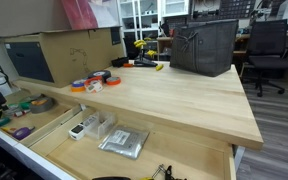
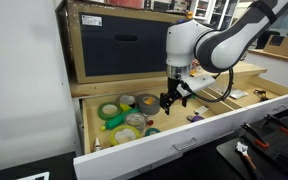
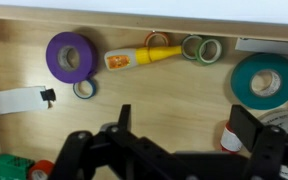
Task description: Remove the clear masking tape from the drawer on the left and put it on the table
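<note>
Pale-wood drawer [image 3: 159, 98] — pincer [image 3: 182, 120] hovers open above it

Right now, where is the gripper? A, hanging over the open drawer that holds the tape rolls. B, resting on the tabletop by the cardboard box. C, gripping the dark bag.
A: in an exterior view the gripper hangs above the open drawer, jaws apart with nothing between them.

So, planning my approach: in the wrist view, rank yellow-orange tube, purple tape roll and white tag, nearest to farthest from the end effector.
1. Yellow-orange tube, top centre.
2. Purple tape roll, upper left.
3. White tag, far left.
</note>
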Tool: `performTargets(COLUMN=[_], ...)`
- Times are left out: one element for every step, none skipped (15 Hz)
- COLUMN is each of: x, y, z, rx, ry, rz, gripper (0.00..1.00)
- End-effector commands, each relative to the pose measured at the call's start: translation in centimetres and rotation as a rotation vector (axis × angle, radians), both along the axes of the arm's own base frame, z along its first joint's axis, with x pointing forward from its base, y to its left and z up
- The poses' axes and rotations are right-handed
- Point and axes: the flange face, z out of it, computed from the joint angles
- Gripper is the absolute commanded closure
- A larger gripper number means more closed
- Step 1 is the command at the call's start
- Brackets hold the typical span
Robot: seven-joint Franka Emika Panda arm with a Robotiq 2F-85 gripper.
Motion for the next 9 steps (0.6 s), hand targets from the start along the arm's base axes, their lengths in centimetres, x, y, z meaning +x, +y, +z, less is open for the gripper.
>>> performTargets(x=[0.3,0.5,0.7,1.1,1.4,1.7,1.9,2.1,2.2], y=[1.0,1.3,1.5,1.8,2.0,2.4,2.7,3.1,3.4], z=[-0.9,-0.9,-1.0,-1.0,-0.9,-0.8,-0.7,-0.5,-0.5], rx=[0.032,0.042,0.051,0.061,0.069,0.08,0.088,0.099,0.105], ry=[-0.048,-0.058,-0.069,-0.078,-0.087,-0.09,-0.092,-0.091,-0.089], rz=[-0.129,-0.162,-0.187,-0.213,-0.234,-0.253,-0.27,-0.288,-0.297], gripper=[0.0,0.0,0.0,0.0,0.0,0.0,0.0,0.0,0.0])
